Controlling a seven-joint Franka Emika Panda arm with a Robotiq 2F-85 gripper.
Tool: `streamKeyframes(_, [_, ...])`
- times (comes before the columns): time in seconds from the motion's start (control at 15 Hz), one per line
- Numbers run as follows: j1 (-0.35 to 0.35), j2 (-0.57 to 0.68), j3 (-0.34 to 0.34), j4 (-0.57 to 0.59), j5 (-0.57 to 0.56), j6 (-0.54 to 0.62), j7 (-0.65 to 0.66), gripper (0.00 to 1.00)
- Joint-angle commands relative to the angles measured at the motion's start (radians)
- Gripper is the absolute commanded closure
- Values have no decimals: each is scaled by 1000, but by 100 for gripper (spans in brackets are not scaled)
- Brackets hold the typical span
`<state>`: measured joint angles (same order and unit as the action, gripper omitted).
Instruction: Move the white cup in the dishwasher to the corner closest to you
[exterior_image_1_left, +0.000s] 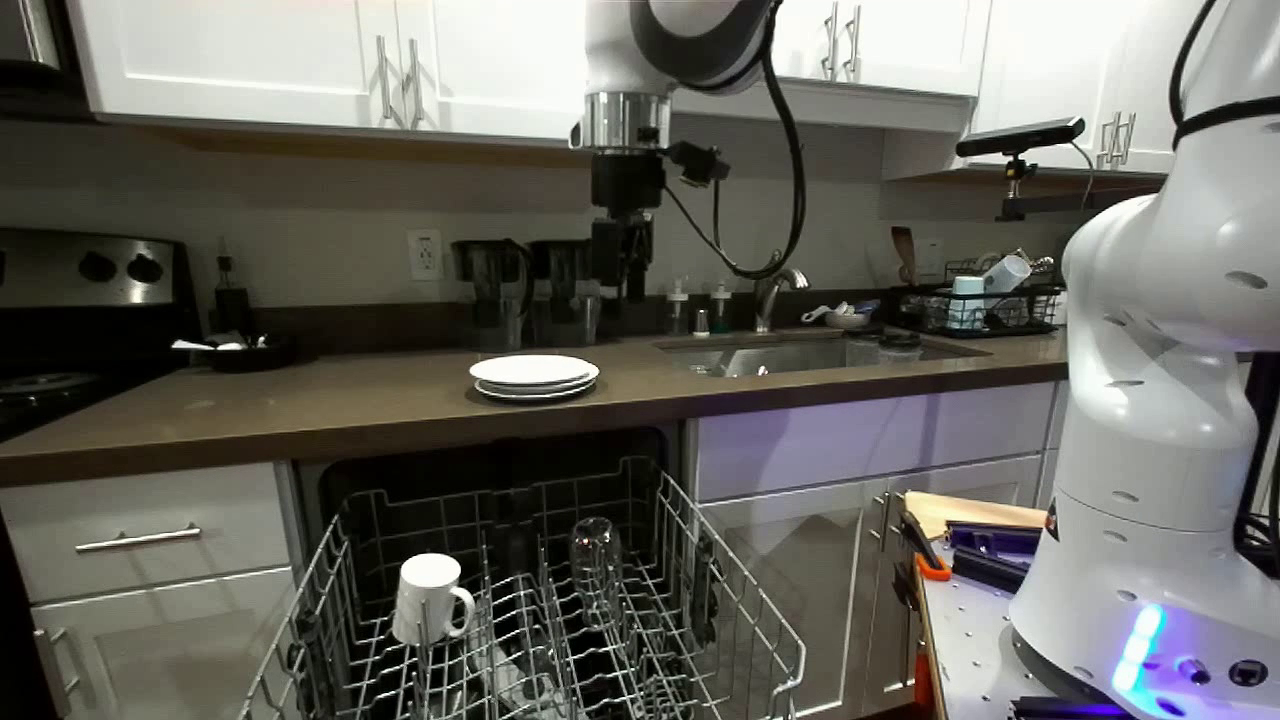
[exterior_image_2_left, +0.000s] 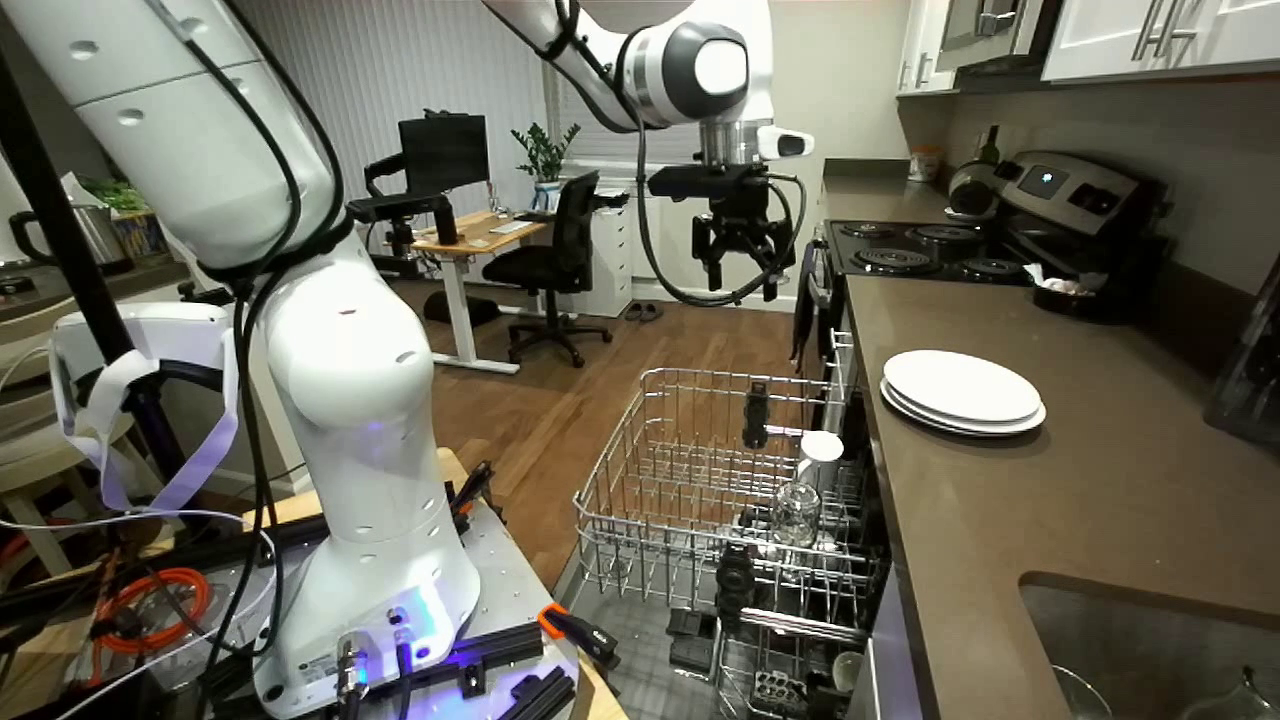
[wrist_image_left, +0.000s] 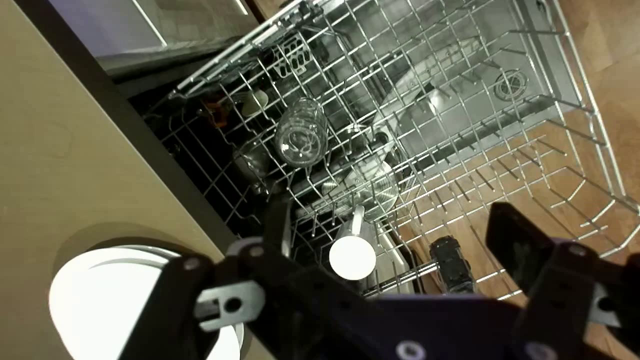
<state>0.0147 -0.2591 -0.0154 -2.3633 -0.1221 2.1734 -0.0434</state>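
Note:
The white cup (exterior_image_1_left: 428, 600) stands upside down in the grey wire rack (exterior_image_1_left: 733, 563) of the pulled-out dishwasher (exterior_image_1_left: 480, 462), at the stove side near the counter. It also shows in an exterior view (exterior_image_2_left: 820, 462), partly behind a clear glass, and in the wrist view (wrist_image_left: 352, 257) with its handle toward the glass. A rack corner (exterior_image_2_left: 582, 502) shows on the outer side toward the robot base. My gripper (exterior_image_1_left: 625, 285) is high above the rack, pointing down, well apart from the cup. In the wrist view the gripper (wrist_image_left: 390, 215) has its fingers wide apart with nothing between them.
A clear glass (wrist_image_left: 301, 132) stands in the rack beside the cup. White plates (exterior_image_2_left: 962, 388) are stacked on the brown counter (exterior_image_2_left: 1080, 500) next to the rack. The lower rack and open door lie below. Upper cabinets (exterior_image_1_left: 300, 60) hang behind the arm.

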Motion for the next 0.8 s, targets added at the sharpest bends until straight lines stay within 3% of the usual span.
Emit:
streamKeyframes(0.0, [0,198,-7,153,59,61,-24,0])
streamKeyframes(0.47, [-2,476,32,352,184,201,-110,0])
streamKeyframes(0.73, [5,610,61,420,154,279,-106,0])
